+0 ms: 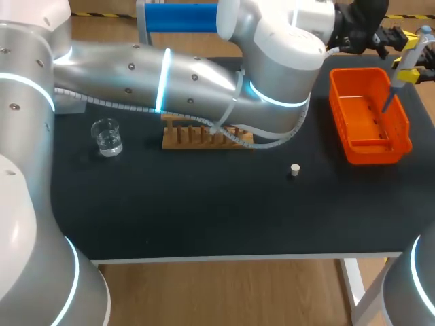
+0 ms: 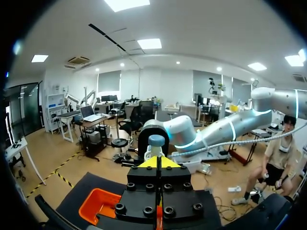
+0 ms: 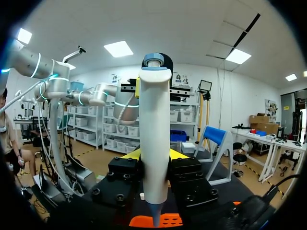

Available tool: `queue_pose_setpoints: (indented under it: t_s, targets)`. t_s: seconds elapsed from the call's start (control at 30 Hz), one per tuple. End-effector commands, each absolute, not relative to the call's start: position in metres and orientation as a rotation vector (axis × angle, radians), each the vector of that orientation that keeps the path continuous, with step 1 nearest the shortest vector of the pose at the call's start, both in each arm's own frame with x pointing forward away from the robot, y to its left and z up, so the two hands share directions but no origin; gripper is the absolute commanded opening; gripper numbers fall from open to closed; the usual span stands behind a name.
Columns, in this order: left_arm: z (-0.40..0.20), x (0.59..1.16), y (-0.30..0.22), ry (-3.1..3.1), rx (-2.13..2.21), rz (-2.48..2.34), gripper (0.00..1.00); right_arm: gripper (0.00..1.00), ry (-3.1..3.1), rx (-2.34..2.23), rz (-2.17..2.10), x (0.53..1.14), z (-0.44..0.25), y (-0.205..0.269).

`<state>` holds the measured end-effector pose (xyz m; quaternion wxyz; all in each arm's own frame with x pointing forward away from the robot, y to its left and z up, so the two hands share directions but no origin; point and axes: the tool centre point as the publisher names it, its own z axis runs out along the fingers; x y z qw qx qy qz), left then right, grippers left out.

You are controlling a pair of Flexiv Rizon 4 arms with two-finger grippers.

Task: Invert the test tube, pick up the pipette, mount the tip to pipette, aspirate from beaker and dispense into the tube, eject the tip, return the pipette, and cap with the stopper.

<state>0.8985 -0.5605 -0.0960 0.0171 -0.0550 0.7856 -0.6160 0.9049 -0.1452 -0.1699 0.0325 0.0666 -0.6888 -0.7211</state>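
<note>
right gripper (image 3: 153, 157) pinching white pipette with blue cap (image 3: 154, 120) above orange plastic bin (image 1: 353, 153)
left gripper (image 2: 158, 161) pressed together just behind the cap

On the bench (image 1: 204, 210): beaker (image 1: 107, 136) far left, rack (image 1: 204, 138) to its right near the middle, stopper (image 1: 295, 170) before and right of the rack, bin (image 1: 377, 153) at the right edge. Pipette (image 1: 408, 64) over the bin, in my right gripper (image 3: 153, 155).
</note>
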Motion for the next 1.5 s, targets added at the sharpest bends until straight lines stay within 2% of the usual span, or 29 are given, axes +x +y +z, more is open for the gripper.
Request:
queue_pose_setpoints:
  t_s: [0.03, 1.1, 1.5]
  targets:
    - [-0.13, 0.898, -0.563, 2.336, -0.176, -2.027, 0.0, 0.0, -2.121, 0.213, -2.213, 0.906, -0.156, -0.144]
    - [-0.053, 0.918, -0.535, 2.29, -0.03, -1.91, 0.0, 0.0, -2.121, 0.213, -2.213, 0.906, -0.156, -0.144]
    - [-0.044, 0.924, -0.509, 2.364, 0.063, -1.854, 0.0, 0.0, -2.121, 0.213, -2.213, 0.906, -0.156, -0.144]
